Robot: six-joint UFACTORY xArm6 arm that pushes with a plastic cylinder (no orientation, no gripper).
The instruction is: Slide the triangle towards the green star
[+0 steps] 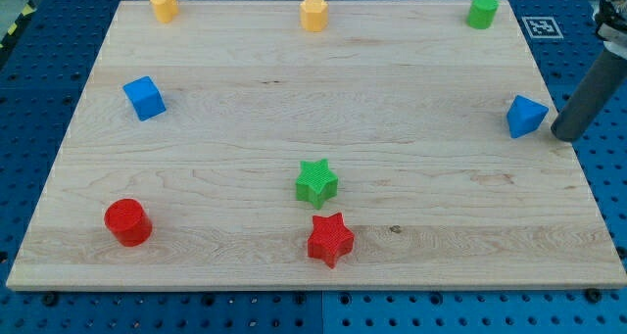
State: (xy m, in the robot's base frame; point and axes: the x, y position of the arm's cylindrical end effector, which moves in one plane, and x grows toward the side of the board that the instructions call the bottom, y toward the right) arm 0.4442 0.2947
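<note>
At the view's right edge, my tip [565, 134] (a bare rod, no jaws to open or close) sits just right of the blue triangle [525, 116]. The green star [316, 182] lies well left, above the red star [330, 239].

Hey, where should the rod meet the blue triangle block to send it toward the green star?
Press my tip on the blue triangle block's right face, slightly from above. The green star block lies left and lower, and the tip already sits just right of the triangle.
</note>
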